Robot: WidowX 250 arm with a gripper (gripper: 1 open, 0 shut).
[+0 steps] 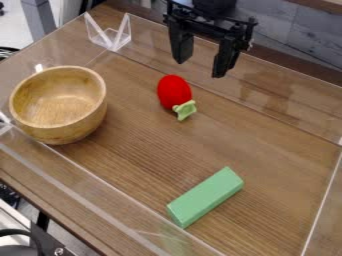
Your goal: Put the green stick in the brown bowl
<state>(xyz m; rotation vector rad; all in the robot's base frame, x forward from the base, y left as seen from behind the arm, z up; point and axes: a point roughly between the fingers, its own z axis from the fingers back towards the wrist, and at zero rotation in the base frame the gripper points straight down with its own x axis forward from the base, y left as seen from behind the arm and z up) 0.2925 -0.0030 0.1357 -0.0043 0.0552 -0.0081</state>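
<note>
While my hand point(205, 62) hangs spread, the green stick point(207, 196) looks light and stiff — I'd pinch its narrow sides mid-length.

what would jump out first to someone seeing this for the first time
The bright red strawberry toy near the middle of the wooden table draws the eye first, with the black end effector hanging open just above and behind it. Next comes the brown bowl at the left, empty, and the green stick lying flat near the front edge, well apart from the bowl.
</note>
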